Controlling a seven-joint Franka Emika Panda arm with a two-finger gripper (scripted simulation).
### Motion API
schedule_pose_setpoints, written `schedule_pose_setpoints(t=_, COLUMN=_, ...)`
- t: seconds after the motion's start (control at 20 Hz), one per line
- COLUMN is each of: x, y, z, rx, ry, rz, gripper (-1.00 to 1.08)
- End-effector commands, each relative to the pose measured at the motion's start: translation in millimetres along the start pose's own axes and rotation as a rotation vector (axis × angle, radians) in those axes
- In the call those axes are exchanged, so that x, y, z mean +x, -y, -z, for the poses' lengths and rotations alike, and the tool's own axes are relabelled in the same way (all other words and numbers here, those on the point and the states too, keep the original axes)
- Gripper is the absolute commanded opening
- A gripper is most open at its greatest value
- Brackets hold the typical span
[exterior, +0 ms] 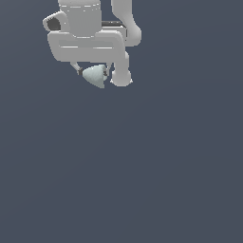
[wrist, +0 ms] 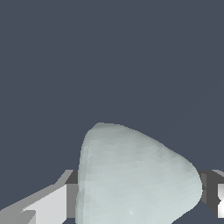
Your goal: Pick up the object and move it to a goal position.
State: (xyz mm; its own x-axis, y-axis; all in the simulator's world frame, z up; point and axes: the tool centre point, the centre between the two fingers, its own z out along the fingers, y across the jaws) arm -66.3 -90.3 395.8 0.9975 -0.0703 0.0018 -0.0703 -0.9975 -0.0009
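Observation:
The object [exterior: 95,76] is a small pale grey-green rounded cone, smooth and matte. It sits between the fingers of my white gripper [exterior: 96,75] near the top of the exterior view, held against the plain dark background. In the wrist view the object [wrist: 135,175] fills the space between one finger [wrist: 48,205] and the other finger [wrist: 214,192], both pressed to its sides. My gripper is shut on the object. The fingertips show on either side of it.
The white arm and hand body [exterior: 88,33] fill the upper left of the exterior view. All around is a flat dark blue-grey background with no other objects or edges showing.

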Motion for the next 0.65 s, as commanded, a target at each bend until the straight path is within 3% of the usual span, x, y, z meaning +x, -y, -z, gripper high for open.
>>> schedule_pose_setpoints(t=0.0, x=2, y=-6, z=15, rx=0.000, ry=0.002, rz=0.001, gripper=-1.00)
schedule_pose_setpoints(t=0.6, x=7, y=-17, z=43, rx=-0.001, ry=0.002, rz=0.001, gripper=-1.00)
